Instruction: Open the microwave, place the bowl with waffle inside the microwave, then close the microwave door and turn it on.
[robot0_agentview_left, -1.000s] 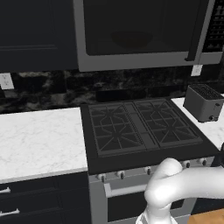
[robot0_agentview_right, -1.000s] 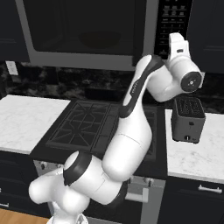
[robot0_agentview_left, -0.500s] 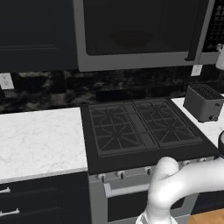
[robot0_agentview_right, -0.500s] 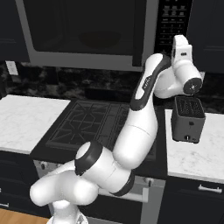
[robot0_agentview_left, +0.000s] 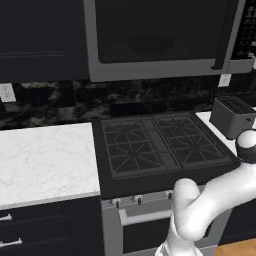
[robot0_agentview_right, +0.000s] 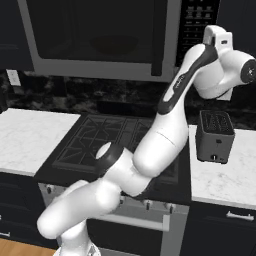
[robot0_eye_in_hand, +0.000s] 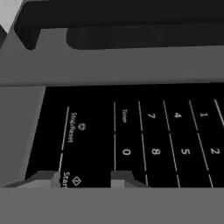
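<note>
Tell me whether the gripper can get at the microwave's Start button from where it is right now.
Probably yes. In the hand view the gripper sits right at the black button panel, its fingertips straddling the Start button, with nothing between them.

My pincer (robot0_eye_in_hand: 85, 177) sits right up against the button panel (robot0_eye_in_hand: 131, 135) of the microwave (robot0_agentview_right: 110, 35), its tips either side of the Start key (robot0_eye_in_hand: 70, 180). Beside it along the panel lies the Stop/Reset key (robot0_eye_in_hand: 75, 127), with the number keys further off. The microwave door (robot0_agentview_left: 160, 37) is shut, its handle bar (robot0_agentview_right: 159, 37) just to the left of the panel. Below me the toaster (robot0_agentview_right: 215, 135) stands on the counter (robot0_agentview_right: 225, 175). The stove (robot0_agentview_left: 160, 147) lies lower and to my left, with another counter (robot0_agentview_left: 45, 162) beyond it.
</note>
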